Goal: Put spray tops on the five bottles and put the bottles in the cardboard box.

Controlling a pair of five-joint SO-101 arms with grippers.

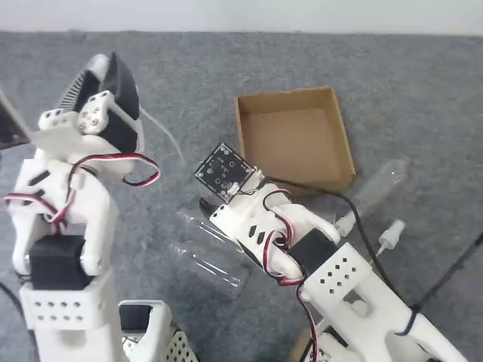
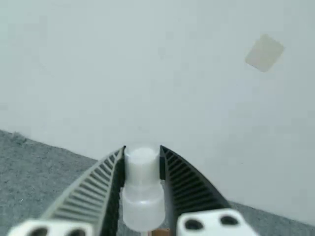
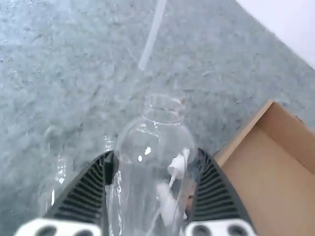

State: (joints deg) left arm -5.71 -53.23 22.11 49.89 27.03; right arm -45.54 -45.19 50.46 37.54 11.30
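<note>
My left gripper [image 2: 142, 153] is shut on a white spray top [image 2: 142, 191], raised high at the table's left [image 1: 104, 72]. The top's thin dip tube [image 1: 163, 133] hangs down from it. That tube [image 3: 151, 37] ends a little beyond the open neck of a clear bottle [image 3: 158, 142]. My right gripper [image 3: 153, 158] is shut on this bottle's body, close to the open cardboard box [image 1: 296, 139]. Two more clear bottles [image 1: 210, 260] lie on the carpet beside the right arm. Another clear bottle [image 1: 380, 185] and a loose spray top [image 1: 391, 234] lie right of the box.
Grey carpet [image 1: 423, 98] covers the table. The box's corner [image 3: 268, 142] stands just beside the held bottle. The right arm's black cable [image 1: 362, 226] runs between the box and the loose spray top. A white wall backs the table.
</note>
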